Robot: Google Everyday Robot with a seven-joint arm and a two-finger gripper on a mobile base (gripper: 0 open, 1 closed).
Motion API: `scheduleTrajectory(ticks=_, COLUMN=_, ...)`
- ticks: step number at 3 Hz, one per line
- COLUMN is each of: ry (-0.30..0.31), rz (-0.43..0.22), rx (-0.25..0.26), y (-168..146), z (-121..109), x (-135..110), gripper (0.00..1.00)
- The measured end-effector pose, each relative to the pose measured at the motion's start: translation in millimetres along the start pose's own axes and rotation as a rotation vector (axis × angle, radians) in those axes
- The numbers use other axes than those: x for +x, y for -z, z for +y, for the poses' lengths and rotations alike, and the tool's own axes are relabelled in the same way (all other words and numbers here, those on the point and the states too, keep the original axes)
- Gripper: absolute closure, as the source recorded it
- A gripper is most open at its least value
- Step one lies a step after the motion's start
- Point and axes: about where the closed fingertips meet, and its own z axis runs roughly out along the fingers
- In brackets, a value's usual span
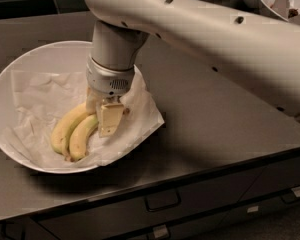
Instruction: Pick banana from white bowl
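Note:
The wide, shallow white bowl (10,84) sits on the dark counter at the left, lined with a crumpled white paper sheet (40,99). Two yellow bananas lie side by side on the paper. The right banana (65,128) has a green tinge. The other banana (82,139) lies against its left side. My gripper (102,119) is down inside the bowl, right on the upper ends of both bananas, and it hides their necks and stems. I cannot tell which of the two it is on.
My arm (200,39) reaches in from the upper right over the counter (215,114). Smaller white bowls (285,4) with food stand at the back right corner. Drawers (162,201) with handles run below the counter's front edge.

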Motion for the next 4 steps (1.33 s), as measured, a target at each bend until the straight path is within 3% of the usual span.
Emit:
scheduleTrajectory(ticks=3, ry=0.020, rz=0.019, rx=0.042, y=-2.7, z=0.9, x=1.7, gripper=0.36)
scheduleTrajectory(ticks=4, ry=0.039, rz=0.040, rx=0.100, y=-9.8, z=3.6, x=6.7, gripper=0.41)
